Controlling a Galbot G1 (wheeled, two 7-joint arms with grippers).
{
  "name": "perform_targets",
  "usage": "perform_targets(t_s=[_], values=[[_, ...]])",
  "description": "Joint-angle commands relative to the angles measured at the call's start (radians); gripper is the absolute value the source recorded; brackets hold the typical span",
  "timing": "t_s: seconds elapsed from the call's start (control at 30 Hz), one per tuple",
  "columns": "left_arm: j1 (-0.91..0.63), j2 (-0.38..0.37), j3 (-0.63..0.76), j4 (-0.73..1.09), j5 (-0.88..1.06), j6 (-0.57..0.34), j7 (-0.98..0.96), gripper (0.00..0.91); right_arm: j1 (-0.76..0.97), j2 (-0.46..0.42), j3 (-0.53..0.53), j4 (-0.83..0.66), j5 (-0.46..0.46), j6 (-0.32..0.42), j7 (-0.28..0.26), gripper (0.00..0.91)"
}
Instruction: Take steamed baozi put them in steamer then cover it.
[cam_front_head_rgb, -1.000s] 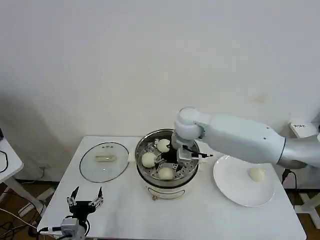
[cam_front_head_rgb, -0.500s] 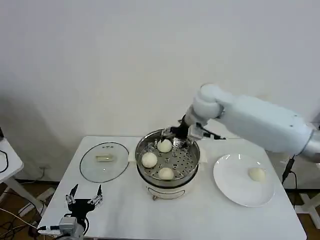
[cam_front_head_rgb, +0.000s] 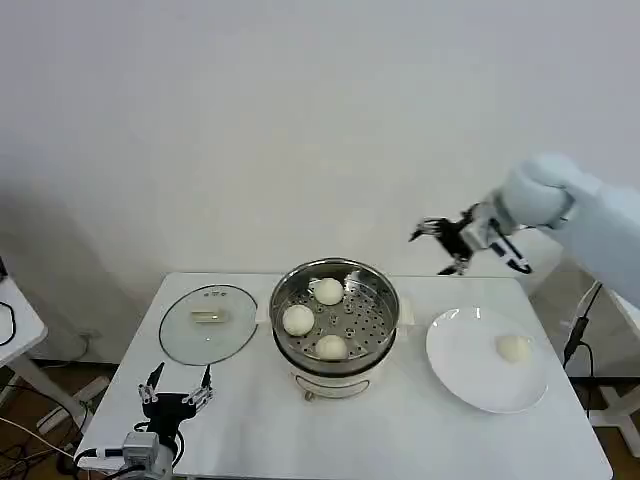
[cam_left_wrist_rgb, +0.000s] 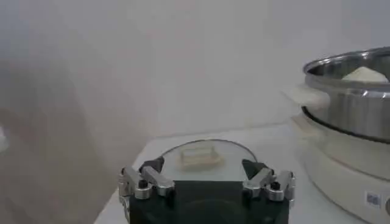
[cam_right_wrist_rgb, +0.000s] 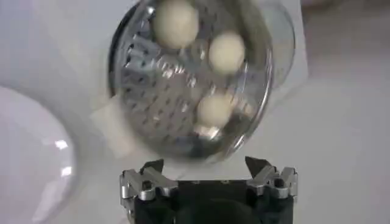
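Right gripper (cam_front_head_rgb: 437, 245): you have it raised high above the desk (cam_front_head_rgb: 240, 420), over the gap between the steamer (cam_front_head_rgb: 334, 325) and the white plate (cam_front_head_rgb: 487, 360), toward the far edge. Its jaws are spread wide and hold nothing; in the right wrist view (cam_right_wrist_rgb: 206, 176) you see them open, looking down on the pot.
Left gripper (cam_front_head_rgb: 177, 392): it waits raised above the near-left corner of the desk, just before the cover (cam_front_head_rgb: 208, 322). Its jaws are spread and empty, as the left wrist view (cam_left_wrist_rgb: 206, 178) also shows you.
Steamer: it stands in the middle of the desk on its small white base, open at the top. Three steamed baozi lie on the perforated tray: one at the far side (cam_front_head_rgb: 328, 291), one at the left (cam_front_head_rgb: 298, 319), one at the near side (cam_front_head_rgb: 331, 347). They lie apart from each other, and the right half of the tray is bare.
Fourth baozi (cam_front_head_rgb: 514, 348): it lies alone on the right part of the white plate, well apart from the steamer.
Cover: the glass lid lies flat on the desk just left of the steamer, its rim close to the pot wall, and the pale handle (cam_front_head_rgb: 211, 317) faces up.
Open room: you have bare desk in front of the steamer and the plate, as far as the near edge. The plate lies near the right edge.
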Motion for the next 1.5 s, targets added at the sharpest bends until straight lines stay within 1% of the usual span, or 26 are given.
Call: perform_targets(t_s=[0.03, 0.07, 0.1, 0.13, 0.17, 0.2, 0.23, 0.27, 0.3, 0.37, 0.4, 0.63, 0.7, 0.8, 0.87, 1.0, 1.1, 1.13, 1.17, 1.23, 1.3, 1.5], values=[[0.003, 0.004, 0.001, -0.002, -0.004, -0.001, -0.001, 0.907, -0.042, -0.169, -0.025, -0.066, 0.017, -0.315, -0.058, 0.907], [0.005, 0.004, 0.001, -0.004, -0.005, 0.0, -0.001, 0.907, -0.059, -0.167, -0.016, -0.071, 0.025, -0.327, -0.065, 0.907], [0.006, 0.005, 0.001, -0.006, -0.009, 0.001, -0.002, 0.907, -0.103, -0.165, 0.028, -0.074, 0.022, -0.344, -0.072, 0.907], [0.006, 0.003, 0.002, -0.01, -0.011, 0.003, -0.002, 0.907, -0.188, -0.16, 0.096, -0.079, 0.016, -0.364, -0.081, 0.907], [0.004, -0.001, 0.001, -0.01, -0.013, 0.004, -0.001, 0.907, -0.225, -0.156, 0.144, -0.083, 0.015, -0.376, -0.085, 0.907], [0.002, -0.004, 0.001, -0.008, -0.013, 0.005, -0.001, 0.907, -0.305, -0.147, 0.214, -0.092, 0.027, -0.393, -0.089, 0.907], [0.001, -0.006, 0.002, -0.006, -0.013, 0.005, -0.001, 0.907, -0.358, -0.141, 0.232, -0.099, 0.026, -0.403, -0.098, 0.907], [0.001, -0.006, 0.004, -0.007, -0.012, 0.006, -0.001, 0.907, -0.4, -0.135, 0.257, -0.109, 0.01, -0.405, -0.102, 0.907], [0.003, -0.004, 0.005, -0.01, -0.011, 0.006, 0.0, 0.907, -0.442, -0.13, 0.285, -0.114, -0.025, -0.403, -0.101, 0.907], [0.008, -0.003, 0.005, -0.024, -0.011, 0.007, 0.003, 0.907, -0.474, -0.123, 0.308, -0.115, -0.094, -0.391, -0.109, 0.907], [0.013, -0.003, 0.005, -0.031, -0.011, 0.007, 0.003, 0.907, -0.492, -0.121, 0.32, -0.114, -0.108, -0.393, -0.111, 0.907], [0.029, -0.006, -0.002, -0.052, -0.009, 0.005, 0.003, 0.907, -0.597, -0.11, 0.387, -0.142, -0.139, -0.398, -0.123, 0.907], [0.032, -0.007, 0.0, -0.052, -0.009, 0.004, 0.003, 0.907, -0.61, -0.107, 0.39, -0.154, -0.148, -0.394, -0.126, 0.907], [0.03, -0.009, 0.0, -0.041, -0.006, 0.004, 0.003, 0.907, -0.617, -0.095, 0.392, -0.189, -0.179, -0.37, -0.126, 0.907], [0.028, -0.009, 0.0, -0.039, -0.006, 0.004, 0.003, 0.907, -0.627, -0.081, 0.408, -0.209, -0.181, -0.356, -0.121, 0.907], [0.025, -0.005, -0.003, -0.032, -0.005, 0.005, 0.005, 0.907, -0.635, -0.072, 0.421, -0.225, -0.204, -0.333, -0.141, 0.907], [0.022, -0.006, -0.006, -0.031, -0.005, 0.005, 0.004, 0.907, -0.647, -0.05, 0.445, -0.26, -0.206, -0.307, -0.116, 0.907], [0.022, -0.006, -0.006, -0.033, -0.005, 0.005, 0.005, 0.907, -0.654, -0.039, 0.459, -0.274, -0.207, -0.299, -0.098, 0.907], [0.023, -0.007, -0.006, -0.036, -0.005, 0.005, 0.005, 0.907, -0.661, -0.022, 0.469, -0.295, -0.203, -0.292, -0.063, 0.907], [0.022, -0.008, -0.005, -0.036, -0.003, 0.005, 0.004, 0.907, -0.663, 0.001, 0.479, -0.322, -0.211, -0.303, -0.041, 0.907], [0.024, -0.008, -0.004, -0.034, -0.001, 0.005, 0.004, 0.907, -0.655, 0.02, 0.476, -0.345, -0.239, -0.289, -0.044, 0.907], [0.031, -0.009, -0.005, -0.026, 0.007, 0.001, 0.001, 0.907, -0.643, 0.056, 0.467, -0.383, -0.28, -0.274, -0.042, 0.907]])
